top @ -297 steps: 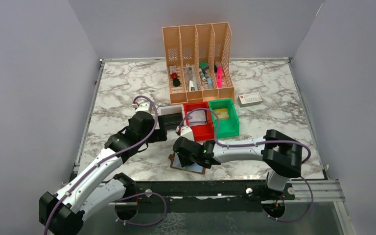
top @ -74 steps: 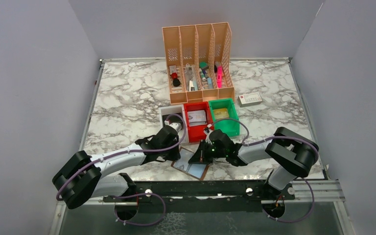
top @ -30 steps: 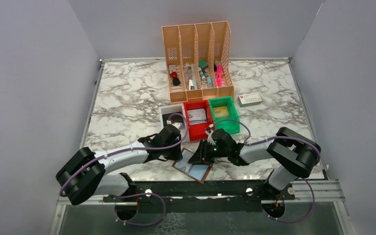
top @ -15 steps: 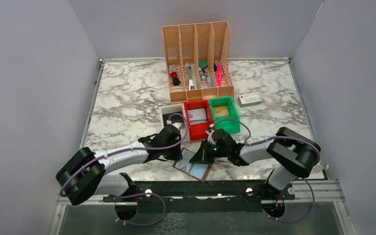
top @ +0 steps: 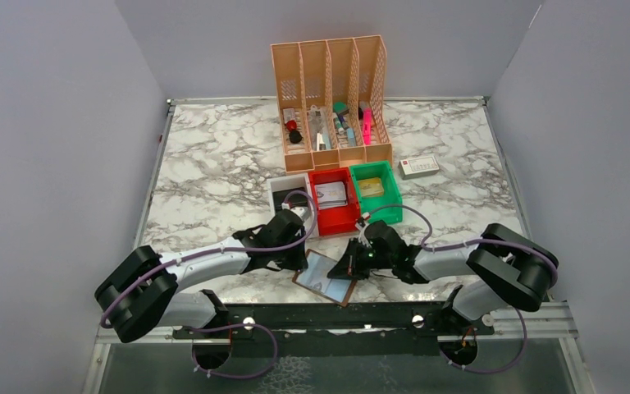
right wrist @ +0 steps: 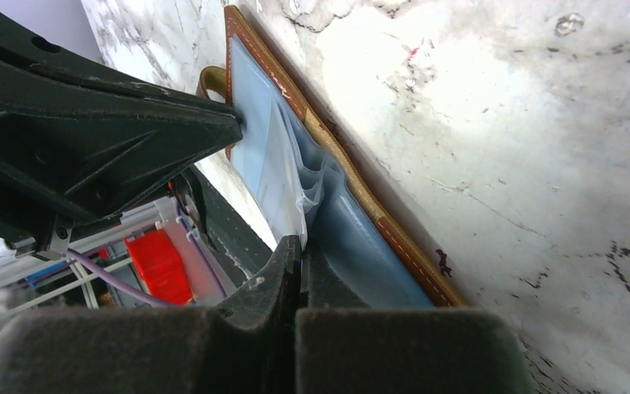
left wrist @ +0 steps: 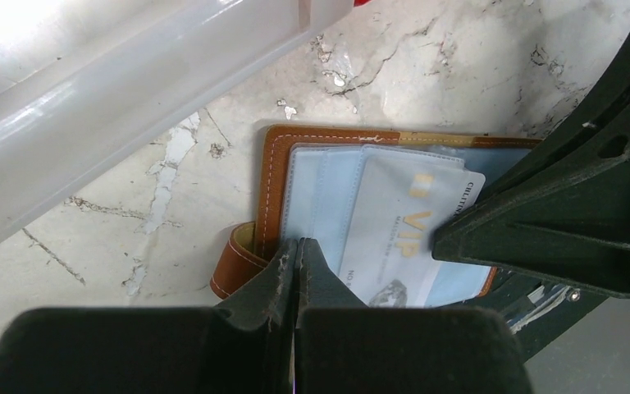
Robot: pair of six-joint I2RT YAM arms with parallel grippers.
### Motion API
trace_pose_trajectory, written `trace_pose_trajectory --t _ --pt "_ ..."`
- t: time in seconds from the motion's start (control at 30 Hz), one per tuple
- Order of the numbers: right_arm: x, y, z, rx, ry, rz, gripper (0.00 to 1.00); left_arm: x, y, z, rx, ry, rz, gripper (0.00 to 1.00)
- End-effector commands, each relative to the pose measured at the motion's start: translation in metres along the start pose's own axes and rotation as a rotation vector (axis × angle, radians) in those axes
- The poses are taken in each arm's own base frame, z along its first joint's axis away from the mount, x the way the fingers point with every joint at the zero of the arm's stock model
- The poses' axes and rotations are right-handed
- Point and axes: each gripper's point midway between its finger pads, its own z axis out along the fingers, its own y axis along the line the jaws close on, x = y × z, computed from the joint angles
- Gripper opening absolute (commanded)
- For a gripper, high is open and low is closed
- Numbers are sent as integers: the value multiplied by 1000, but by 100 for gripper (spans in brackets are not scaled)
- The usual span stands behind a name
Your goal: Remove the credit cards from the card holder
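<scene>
The brown card holder (top: 320,275) lies open at the table's near edge, its bluish-grey pockets facing up. My left gripper (top: 302,261) is shut, and its tips (left wrist: 298,245) press down on the pocket by the holder's (left wrist: 269,189) left seam. A pale credit card (left wrist: 406,238) marked VIP sticks out of a pocket towards the right. My right gripper (top: 346,271) is shut on the card's (right wrist: 283,176) outer edge, low over the holder's (right wrist: 394,234) right side, its tips (right wrist: 302,243) pinching it. Any other credit cards are hidden in the pockets.
Just behind the holder stand a white bin (top: 272,190), a red bin (top: 336,223) and a green bin (top: 381,217). Farther back is a peach file organiser (top: 332,66), and a white box lies at the right. The black rail (top: 361,316) runs right in front of the holder.
My right gripper's jaws have closed on the card's edge, and that arm has drawn back a little to the right and towards the near edge. The left gripper stays pressed on the holder.
</scene>
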Motion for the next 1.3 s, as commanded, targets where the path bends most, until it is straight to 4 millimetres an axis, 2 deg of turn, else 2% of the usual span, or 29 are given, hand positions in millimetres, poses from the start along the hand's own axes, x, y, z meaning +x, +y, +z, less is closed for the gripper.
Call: trace_pose_trajectory --t 0.0,0.3,0.67,0.77,0.87,1.07,1.17,1.27 --pt "2 -25 -4 109 -6 23 1 14 11 0 -39 53 9 0" --pt "-22 -24 -18 176 -137 -25 4 15 11 -4 -34 40 -3 0" --pt "-19 -6 -6 84 -92 -20 10 10 5 -1 -24 47 11 0" --pt "-21 -4 -4 85 -93 -35 9 8 2 -3 -16 38 12 0" --pt "-21 -5 -3 100 -84 -54 8 -2 -5 -9 3 -5 7 9" --pt "-15 -9 4 114 -22 -86 6 -42 -36 -32 93 -141 22 37" --pt "-12 -13 6 122 -5 -91 5 -54 -52 -38 150 -173 43 42" --pt "-13 -14 8 128 -5 -99 5 -48 -57 -30 176 -132 62 42"
